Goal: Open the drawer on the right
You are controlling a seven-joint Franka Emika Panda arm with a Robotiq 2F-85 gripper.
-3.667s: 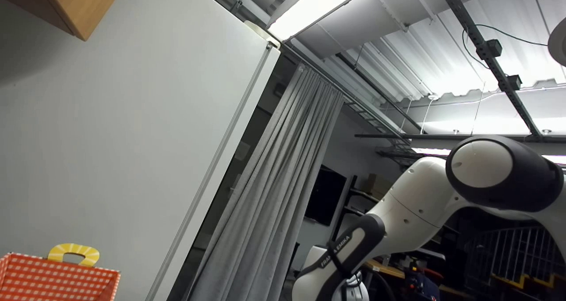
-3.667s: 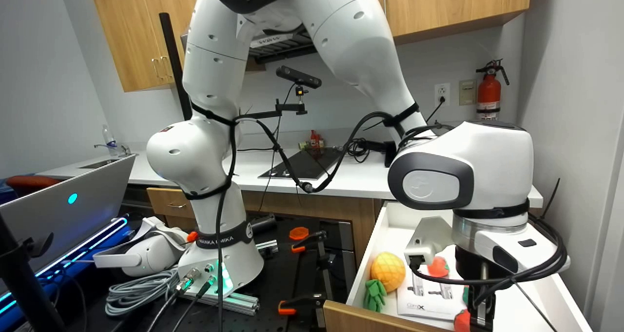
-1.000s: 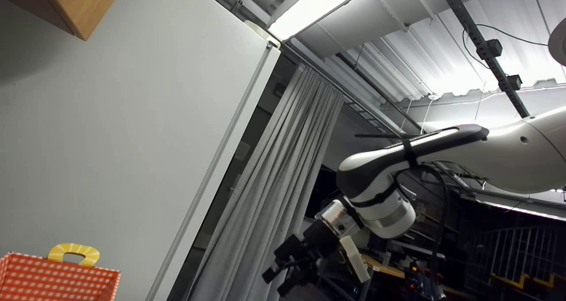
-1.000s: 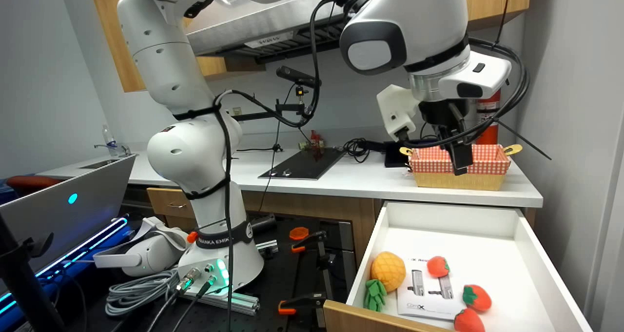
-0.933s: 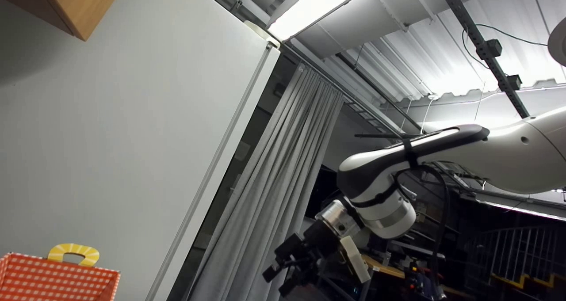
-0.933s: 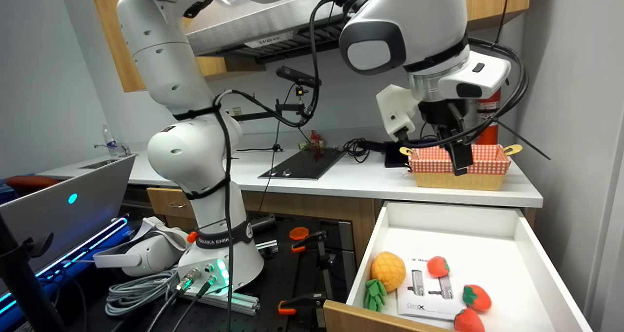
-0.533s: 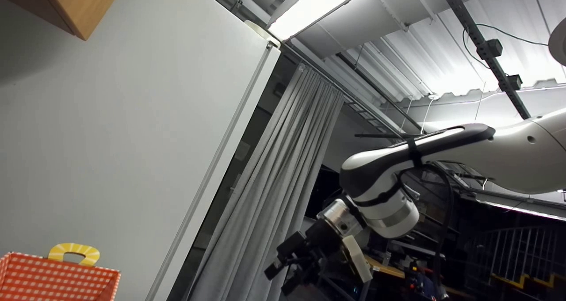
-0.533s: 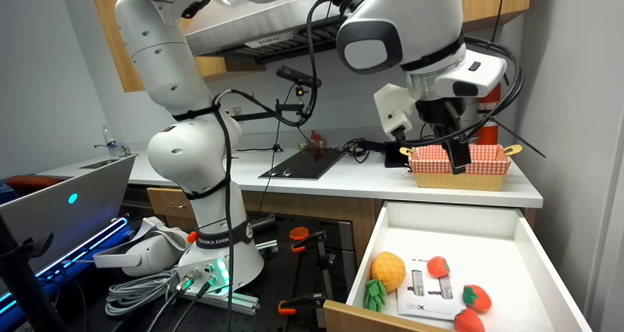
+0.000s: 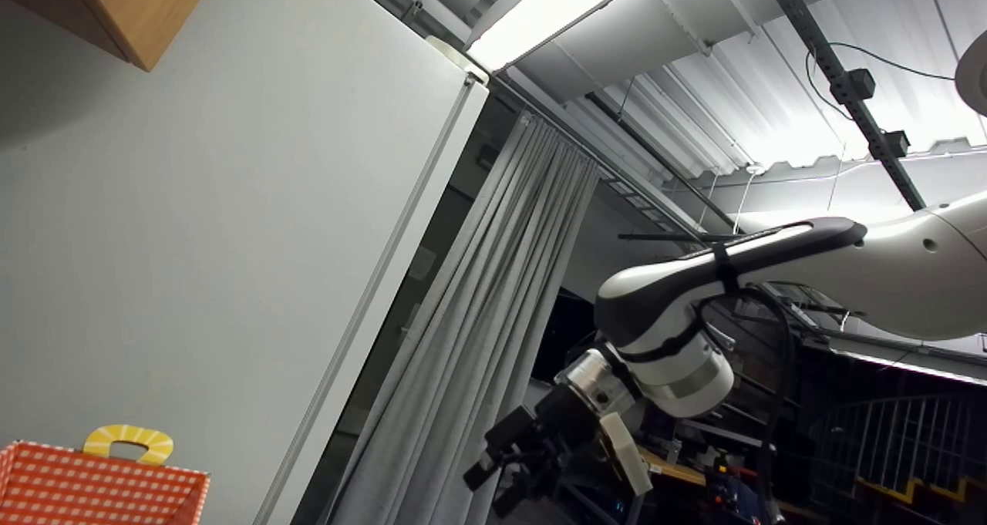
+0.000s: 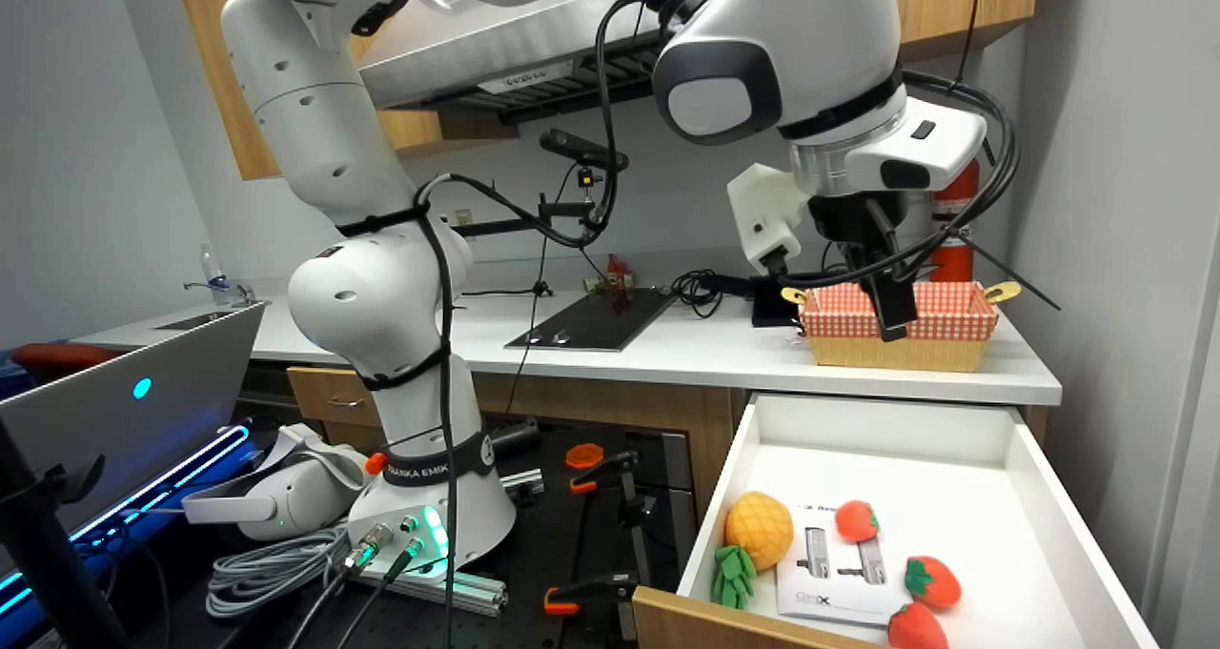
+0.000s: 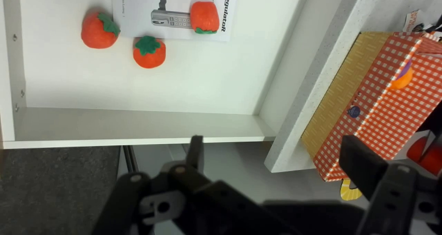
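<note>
White drawer (image 10: 1006,516) stands pulled out below the tool (image 11: 277,155), which is spread wide.

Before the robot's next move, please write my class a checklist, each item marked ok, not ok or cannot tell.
1. Drawer on the right pulled out: ok, its inside shows.
2. Tool open: ok, jaws apart, nothing gripped.
3. Tool clear of the red gingham basket: ok, a gap shows in an exterior view.
4. Toy pineapple inside the drawer: ok.
5. Drawer at its full travel: cannot tell.
</note>
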